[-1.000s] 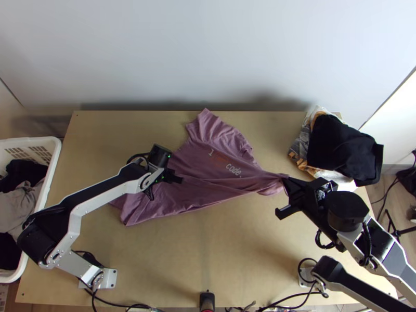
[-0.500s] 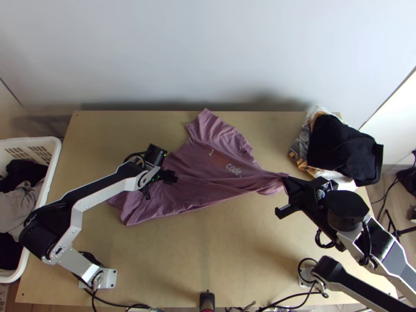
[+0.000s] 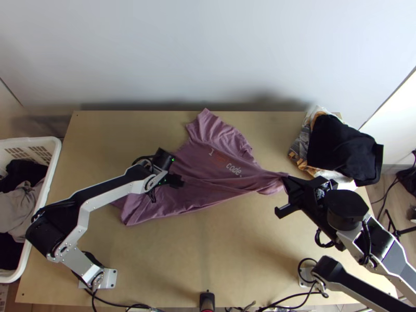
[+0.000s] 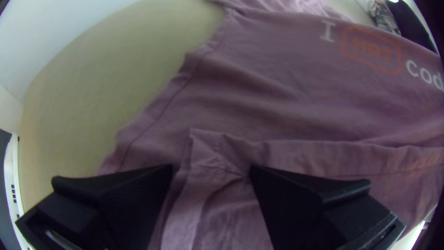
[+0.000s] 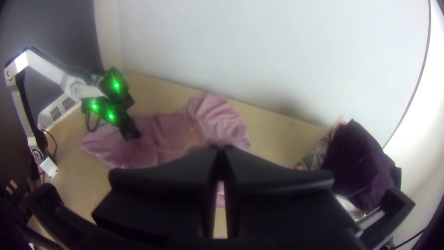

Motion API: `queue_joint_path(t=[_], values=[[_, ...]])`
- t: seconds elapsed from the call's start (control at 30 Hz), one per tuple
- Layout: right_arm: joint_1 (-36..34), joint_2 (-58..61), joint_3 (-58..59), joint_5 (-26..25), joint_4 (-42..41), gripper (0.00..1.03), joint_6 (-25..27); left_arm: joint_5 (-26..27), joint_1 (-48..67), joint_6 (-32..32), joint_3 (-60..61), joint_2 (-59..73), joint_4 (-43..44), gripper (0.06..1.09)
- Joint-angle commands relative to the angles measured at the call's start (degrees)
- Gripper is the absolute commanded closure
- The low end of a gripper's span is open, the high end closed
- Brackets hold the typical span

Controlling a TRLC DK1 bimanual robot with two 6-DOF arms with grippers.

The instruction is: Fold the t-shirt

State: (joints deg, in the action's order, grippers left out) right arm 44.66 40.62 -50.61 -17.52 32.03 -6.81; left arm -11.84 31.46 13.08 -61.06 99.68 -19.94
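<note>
Top view: the left tool [image 3: 175, 180] has just shifted slightly right and nearer over the purple t-shirt [image 3: 208, 182], which lies skewed, partly spread on the worktop [image 3: 234, 249]. The right tool [image 3: 286, 182] stays clamped on its bunched end.

Left wrist view: the left tool is apart around a crease, probably lining up a second grip.

Right wrist view: the right tool is pressed together; folding likely awaits that grip.

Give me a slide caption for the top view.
Right gripper holding a bunched part of the mauve t-shirt, left gripper over its other end.
</note>
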Motion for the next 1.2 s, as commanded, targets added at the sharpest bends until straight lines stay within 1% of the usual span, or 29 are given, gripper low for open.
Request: queue_joint_path(t=[0.0, 0.1, 0.13, 0.23, 0.27, 0.43, 0.53, 0.6, 0.83, 0.97, 1.03, 1.13, 1.17], values=[[0.0, 0.1, -0.1, -0.1, 0.0, 1.00, 0.0, 0.1, 2.3, 0.3, 0.1, 0.8, 0.5, 0.34], [-0.1, 0.1, -0.1, -0.2, 0.0, 1.00, 0.1, 0.1, 3.0, -0.5, 0.9, 0.9, 2.1, 0.62], [-0.1, 0.1, -0.1, -0.2, -0.1, 1.00, 0.1, 0.1, 3.2, -0.7, 1.1, 0.9, 2.5, 0.70], [-0.1, 0.1, 0.0, -0.2, -0.1, 1.00, 0.1, 0.0, 3.4, -1.0, 1.5, 0.9, 3.5, 0.89], [-0.1, 0.1, 0.0, -0.3, -0.1, 1.00, 0.2, 0.0, 3.4, -1.1, 1.4, 0.9, 3.5, 0.92], [-0.1, 0.1, 0.1, -0.3, -0.2, 1.00, 0.2, -0.4, 1.2, -2.0, 0.8, -0.1, 3.1, 0.93], [-0.1, 0.0, 0.1, -0.3, -0.5, 1.00, 0.2, -4.1, 0.9, -3.8, 0.9, -2.6, 1.8, 0.93], [-0.3, 0.0, 0.0, -0.3, -0.6, 1.00, 0.2, -7.2, 0.9, -5.0, 1.1, -6.3, 1.7, 0.93], [-3.5, 0.0, -3.1, -0.3, -2.8, 1.00, 1.4, -7.3, -3.0, -5.2, -1.7, -24.4, 0.0, 0.93], [-4.8, 2.8, -9.6, -0.3, -5.0, 1.00, 2.4, -7.9, -4.1, -4.0, -6.7, -30.5, -0.5, 0.93], [-4.9, 5.8, -14.9, -0.3, -5.6, 1.00, 2.5, -10.6, -4.1, -2.2, -11.7, -32.0, -1.1, 0.93], [-4.9, 10.1, -23.5, -0.3, -5.9, 1.00, 2.6, -10.8, -5.2, 1.9, -21.3, -32.9, -4.0, 0.93], [-4.8, 11.3, -26.1, -0.3, -5.8, 1.00, 2.6, -10.8, -5.4, 2.1, -23.9, -33.1, -4.6, 0.95]])
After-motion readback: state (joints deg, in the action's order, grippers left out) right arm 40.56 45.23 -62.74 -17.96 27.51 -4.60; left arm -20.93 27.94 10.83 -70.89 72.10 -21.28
